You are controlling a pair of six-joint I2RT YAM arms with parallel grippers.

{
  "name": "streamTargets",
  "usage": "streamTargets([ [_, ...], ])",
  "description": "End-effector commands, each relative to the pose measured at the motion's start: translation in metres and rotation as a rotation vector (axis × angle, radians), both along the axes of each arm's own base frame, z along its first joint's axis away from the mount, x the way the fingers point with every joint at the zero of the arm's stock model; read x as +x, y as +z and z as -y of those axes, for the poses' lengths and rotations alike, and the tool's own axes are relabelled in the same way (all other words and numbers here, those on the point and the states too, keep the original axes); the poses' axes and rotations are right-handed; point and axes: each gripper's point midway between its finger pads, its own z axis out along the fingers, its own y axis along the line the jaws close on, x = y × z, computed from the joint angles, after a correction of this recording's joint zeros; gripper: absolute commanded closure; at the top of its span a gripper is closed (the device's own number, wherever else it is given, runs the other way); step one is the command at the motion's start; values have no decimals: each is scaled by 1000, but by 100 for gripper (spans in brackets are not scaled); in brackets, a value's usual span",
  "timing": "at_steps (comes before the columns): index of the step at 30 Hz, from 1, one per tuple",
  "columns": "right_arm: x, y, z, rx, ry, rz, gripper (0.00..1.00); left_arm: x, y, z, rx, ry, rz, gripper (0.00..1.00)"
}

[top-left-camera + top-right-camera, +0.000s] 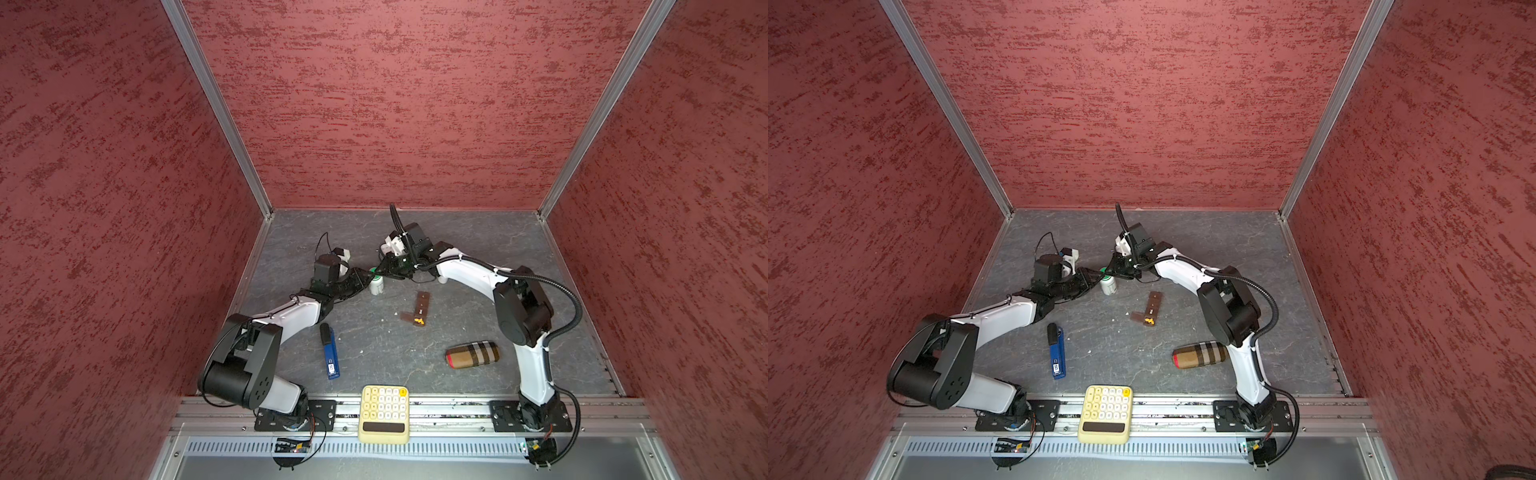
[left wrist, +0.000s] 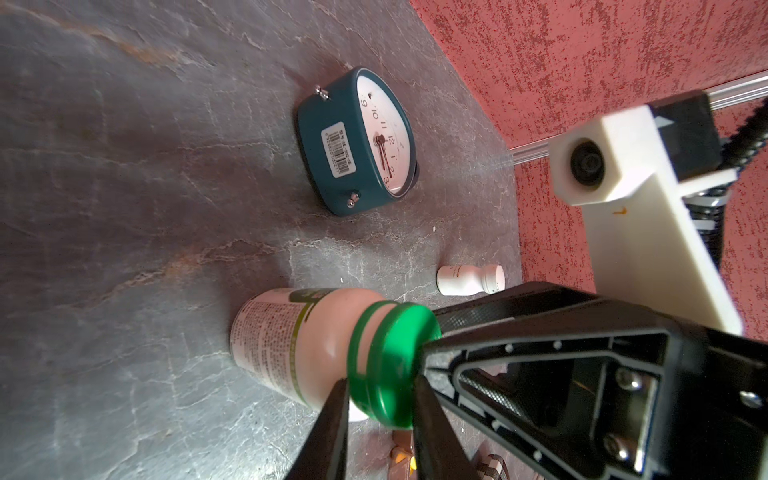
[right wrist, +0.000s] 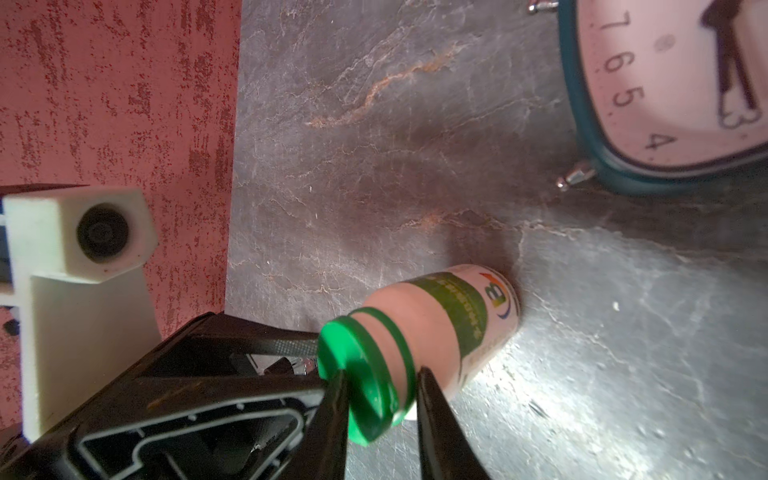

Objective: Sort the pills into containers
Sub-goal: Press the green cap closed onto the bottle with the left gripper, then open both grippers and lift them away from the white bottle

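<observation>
Your left pincer (image 2: 381, 380) clamps pill bottle (image 2: 291, 336) at top end, steadying it on desk (image 1: 386, 357); right pincer (image 3: 383, 372) pinches green cap (image 3: 365, 399), likely to unscrew; containers (image 1: 420, 308) lie near-right of bottle, one lid open.

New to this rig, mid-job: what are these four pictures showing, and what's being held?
Two robot arms work on a grey table. Two pictures look down from overhead; the other two come from a camera on each arm's wrist. Both the left end effector and the right end effector pinch the green cap of a white bottle. Also in view: a brown pill strip with orange pills in one compartment, a stapler, a calculator, a plaid case. The wrist views add a clock and a little bottle.
</observation>
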Motion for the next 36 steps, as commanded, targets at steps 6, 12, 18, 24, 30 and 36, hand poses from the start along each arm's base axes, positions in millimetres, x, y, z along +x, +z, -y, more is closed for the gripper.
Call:
streamTargets([
  [6, -53, -61, -6, -100, 111, -187, 76, -15, -36, 8, 49, -58, -114, 73],
  [12, -53, -61, -3, -111, 110, -184, 76, -13, -34, 12, 49, -70, -110, 74],
  [18, -49, -52, 1, -126, 91, -155, 73, -13, -32, 11, 58, -70, -107, 73],
  [24, -32, -37, 13, -131, 20, -102, 64, -11, -20, 6, 78, -63, -80, 57],
  [30, -24, -23, 19, -129, -12, -59, 60, -9, -10, 5, 79, -60, -54, 51],
  [36, -18, -12, 22, -125, -30, -31, 58, -7, 2, 3, 86, -54, -26, 45],
])
